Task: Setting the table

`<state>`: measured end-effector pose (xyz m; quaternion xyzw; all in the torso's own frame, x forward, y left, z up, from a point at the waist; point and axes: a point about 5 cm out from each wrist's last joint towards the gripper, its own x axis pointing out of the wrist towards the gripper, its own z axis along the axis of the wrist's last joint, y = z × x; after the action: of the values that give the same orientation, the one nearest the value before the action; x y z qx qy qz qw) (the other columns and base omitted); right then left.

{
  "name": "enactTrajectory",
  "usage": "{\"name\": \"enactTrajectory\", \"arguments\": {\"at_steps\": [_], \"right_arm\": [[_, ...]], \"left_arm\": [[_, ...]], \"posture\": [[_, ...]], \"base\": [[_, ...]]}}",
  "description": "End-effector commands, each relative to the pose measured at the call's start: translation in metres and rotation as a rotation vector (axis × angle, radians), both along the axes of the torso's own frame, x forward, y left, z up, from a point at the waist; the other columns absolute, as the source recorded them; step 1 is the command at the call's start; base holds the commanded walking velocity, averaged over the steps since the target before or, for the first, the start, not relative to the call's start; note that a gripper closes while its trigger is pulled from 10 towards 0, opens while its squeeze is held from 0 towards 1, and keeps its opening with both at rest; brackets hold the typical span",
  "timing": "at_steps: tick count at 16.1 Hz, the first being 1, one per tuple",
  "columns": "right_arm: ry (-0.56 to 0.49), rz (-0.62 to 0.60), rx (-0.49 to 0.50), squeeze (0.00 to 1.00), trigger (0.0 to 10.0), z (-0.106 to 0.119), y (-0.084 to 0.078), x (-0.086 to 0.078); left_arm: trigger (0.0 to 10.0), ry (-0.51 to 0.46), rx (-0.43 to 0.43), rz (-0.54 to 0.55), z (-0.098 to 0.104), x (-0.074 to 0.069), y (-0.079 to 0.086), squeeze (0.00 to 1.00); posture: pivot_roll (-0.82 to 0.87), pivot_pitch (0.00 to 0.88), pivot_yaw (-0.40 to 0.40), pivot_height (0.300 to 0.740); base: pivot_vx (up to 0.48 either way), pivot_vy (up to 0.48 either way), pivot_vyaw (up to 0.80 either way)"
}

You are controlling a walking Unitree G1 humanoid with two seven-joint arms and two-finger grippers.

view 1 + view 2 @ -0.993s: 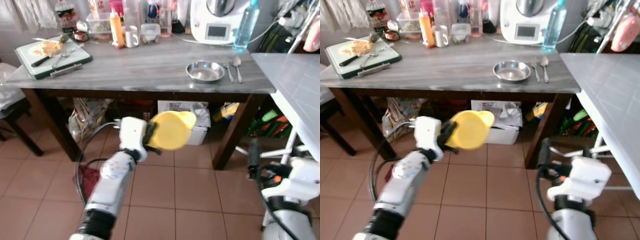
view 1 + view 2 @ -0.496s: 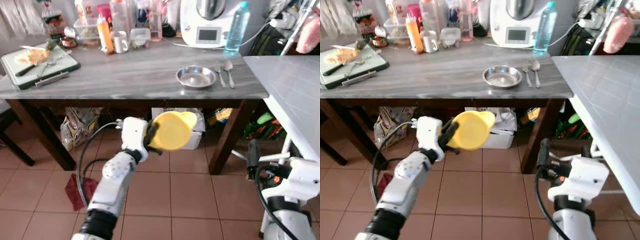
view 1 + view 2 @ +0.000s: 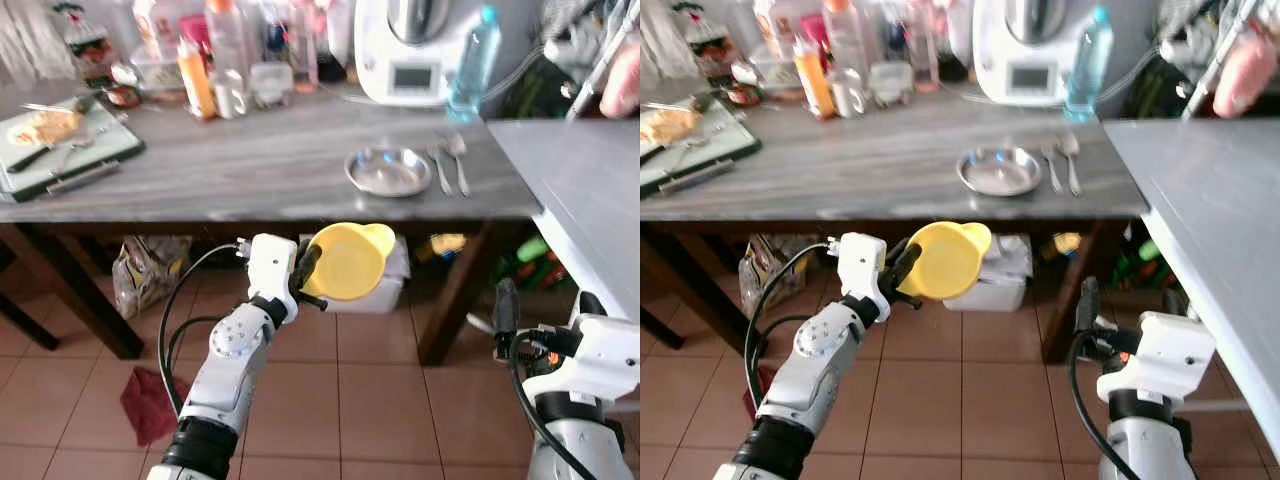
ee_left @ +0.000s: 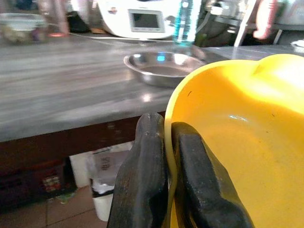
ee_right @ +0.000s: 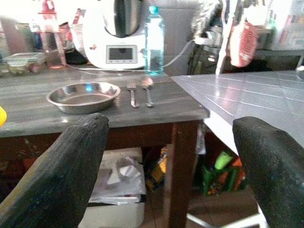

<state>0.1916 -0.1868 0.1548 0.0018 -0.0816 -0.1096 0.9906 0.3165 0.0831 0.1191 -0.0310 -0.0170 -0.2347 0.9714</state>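
Left hand (image 4: 166, 190) clamps the rim of the yellow bowl (image 3: 348, 262), held up in front of the worktop (image 3: 270, 160) edge, short of the steel plate (image 3: 388, 170). Right hand (image 5: 171, 171) hangs low beside the worktop leg, fingers spread wide, empty.

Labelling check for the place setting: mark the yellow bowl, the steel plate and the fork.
yellow bowl (image 3: 345, 262), left eye view, middle of its underside, held in the left tool.
steel plate (image 3: 388, 170), left eye view, centre of the dish.
fork (image 5: 132, 95), right wrist view, middle of the handle.
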Motion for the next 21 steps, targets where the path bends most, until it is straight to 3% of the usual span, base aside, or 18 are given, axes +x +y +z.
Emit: {"name": "enactTrajectory", "arguments": {"at_steps": [1,5,16,21], "right_arm": [[-0.002,0.013,0.001,0.00,10.0,0.001,0.003,0.001],[-0.002,0.023,-0.011,0.00,10.0,0.002,0.003,0.003],[-0.012,0.023,-0.019,0.00,10.0,0.005,0.004,0.001],[-0.054,0.067,-0.054,0.00,10.0,0.018,0.013,0.004]], "left_arm": [[10.0,-0.015,0.005,0.015,0.003,0.002,0.007,0.00],[10.0,-0.015,0.003,0.023,0.004,0.002,0.007,0.00],[10.0,-0.074,-0.053,0.008,0.032,0.008,-0.002,0.00],[10.0,-0.084,-0.053,0.005,0.037,0.009,-0.003,0.00]], "posture": [[-0.05,0.088,0.009,0.714],[-0.04,0.085,0.002,0.714],[-0.05,0.092,0.005,0.714],[-0.04,0.095,0.011,0.714]], "base": [[0.311,0.000,0.00],[0.313,0.000,0.00],[0.309,0.000,0.00],[0.301,0.000,0.00]]}}
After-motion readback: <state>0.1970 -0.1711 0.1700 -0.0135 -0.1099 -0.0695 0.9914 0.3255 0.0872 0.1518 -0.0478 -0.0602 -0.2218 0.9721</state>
